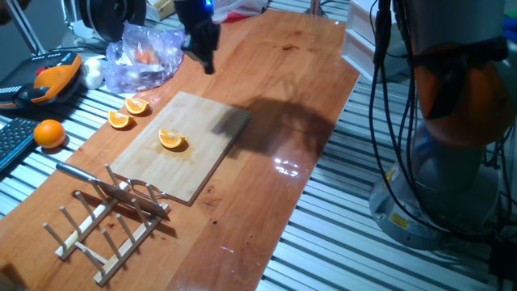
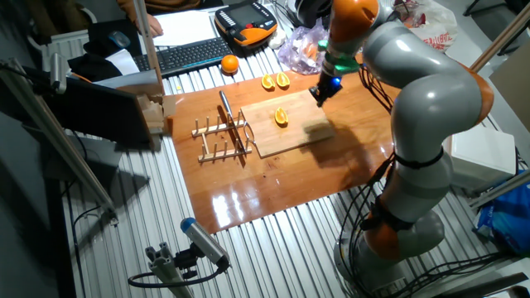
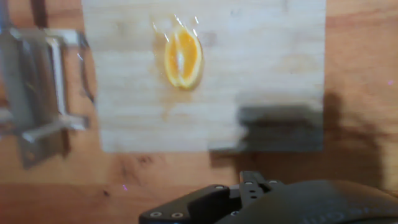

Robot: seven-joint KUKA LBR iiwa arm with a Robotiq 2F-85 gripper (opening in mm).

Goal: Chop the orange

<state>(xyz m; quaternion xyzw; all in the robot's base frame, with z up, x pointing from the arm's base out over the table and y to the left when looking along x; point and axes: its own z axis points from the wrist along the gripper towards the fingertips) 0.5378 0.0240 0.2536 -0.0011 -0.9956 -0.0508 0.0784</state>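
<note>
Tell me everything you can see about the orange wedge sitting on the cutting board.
The orange wedge is a small half-moon piece with bright orange flesh, a paler line through the middle and a thin rind along its curved edge. It looks moist, with glints of light beside it in the hand view. It lies alone near the middle of the pale wooden cutting board, already cut from a whole orange. Nothing else touches it; the hand hangs apart, beyond the board's far edge.

**A robotics lab dressed up as a kitchen**

This is a lab. A wooden tabletop [image 2: 273, 186] sits on a ribbed aluminium frame [image 2: 273, 257], with bundled cables [image 1: 396, 121] trailing by the arm's base. A teach pendant [image 2: 246, 22], keyboard [image 2: 186, 55] and papers [image 2: 178, 29] crowd the far edge. The only kitchen items are a cutting board [image 1: 190, 141], a knife and a wooden rack [image 1: 109, 222].
</note>
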